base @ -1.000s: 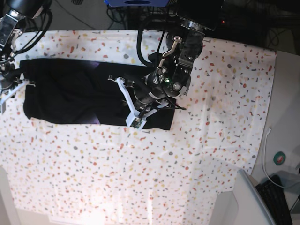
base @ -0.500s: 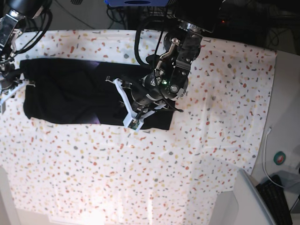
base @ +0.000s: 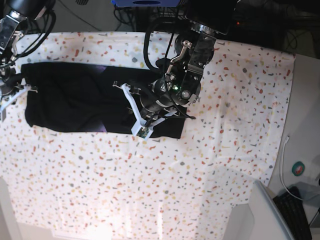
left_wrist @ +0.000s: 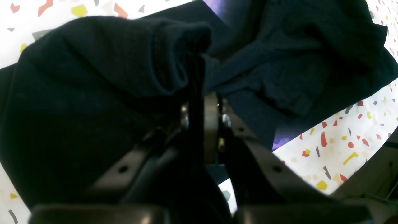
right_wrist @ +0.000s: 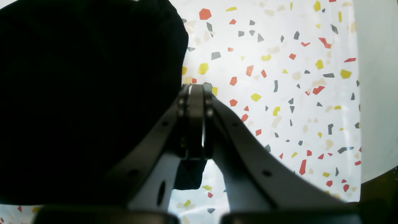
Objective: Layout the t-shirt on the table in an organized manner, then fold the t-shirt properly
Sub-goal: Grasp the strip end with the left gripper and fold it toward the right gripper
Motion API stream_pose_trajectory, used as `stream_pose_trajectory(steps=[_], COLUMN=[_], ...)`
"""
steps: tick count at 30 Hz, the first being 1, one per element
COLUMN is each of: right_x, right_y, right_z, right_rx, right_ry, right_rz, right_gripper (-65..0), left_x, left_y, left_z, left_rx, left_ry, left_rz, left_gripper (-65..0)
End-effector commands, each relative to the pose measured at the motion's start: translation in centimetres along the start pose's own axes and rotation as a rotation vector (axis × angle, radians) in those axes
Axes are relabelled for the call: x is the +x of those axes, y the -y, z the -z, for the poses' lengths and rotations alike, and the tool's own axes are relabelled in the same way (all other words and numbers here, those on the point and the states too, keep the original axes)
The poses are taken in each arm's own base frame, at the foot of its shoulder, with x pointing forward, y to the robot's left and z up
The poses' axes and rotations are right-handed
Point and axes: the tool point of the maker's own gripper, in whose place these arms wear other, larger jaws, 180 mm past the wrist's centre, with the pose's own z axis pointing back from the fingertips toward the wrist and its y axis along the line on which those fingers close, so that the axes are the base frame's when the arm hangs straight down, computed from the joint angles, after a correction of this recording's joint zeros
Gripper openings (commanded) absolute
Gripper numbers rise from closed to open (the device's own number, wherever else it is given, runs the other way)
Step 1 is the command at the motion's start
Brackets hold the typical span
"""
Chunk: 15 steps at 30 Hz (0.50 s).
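The black t-shirt lies spread across the back left of the speckled white table. My left gripper is over the shirt's right part. In the left wrist view, the left gripper is shut on a raised fold of the t-shirt, which bunches over the fingertips. A sliver of purple print shows at the hem. My right gripper is at the shirt's left edge. In the right wrist view, the right gripper is shut beside the t-shirt, above the table.
The table's right edge drops to a grey surface holding a white cable, a round green-and-red object and a keyboard. A grey box corner stands at the front right. Dark cables and equipment line the back.
My left arm has shifted slightly to the left with the fold of the shirt in it. The right arm has not moved.
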Motion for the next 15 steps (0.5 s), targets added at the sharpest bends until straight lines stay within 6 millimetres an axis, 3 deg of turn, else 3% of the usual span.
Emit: stream_pose_trajectory(steps=[1, 15], right_x=[1.66, 1.66], right_y=[0.79, 0.79], right_z=[-0.31, -0.31], right_rx=[-0.016, -0.016], right_ry=[0.051, 0.051], right_rz=[-0.005, -0.005], right_gripper=[-65.0, -65.0], left_x=[1.56, 1.86], left_y=[0.78, 0.92], left_z=[-0.12, -0.91], left_rx=[-0.02, -0.018], left_ry=[0.044, 0.017], left_rz=[0.003, 0.018], left_gripper=[-65.0, -65.0])
